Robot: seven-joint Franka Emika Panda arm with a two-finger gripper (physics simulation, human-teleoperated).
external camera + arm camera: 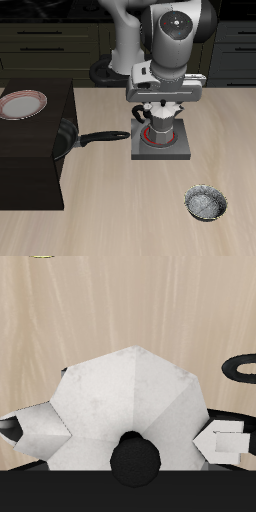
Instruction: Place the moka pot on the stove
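Claw (pixel 163 102) pinching the moka pot (pixel 160 126) near its top, one finger (pixel 222 443) on each side of the faceted lid; pot upright over the red spiral burner of the stove (pixel 181 150), centre of frame; can't tell if its base touches. Black frying pan (pixel 68 137) just beside stove, handle toward it. Metal bowl (pixel 207 204) lower right on the bench (pixel 120 210)

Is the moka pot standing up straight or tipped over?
Standing up straight. The moka pot sits upright over the stove, and the wrist view looks straight down on its lid. Touching the burner: cannot tell.
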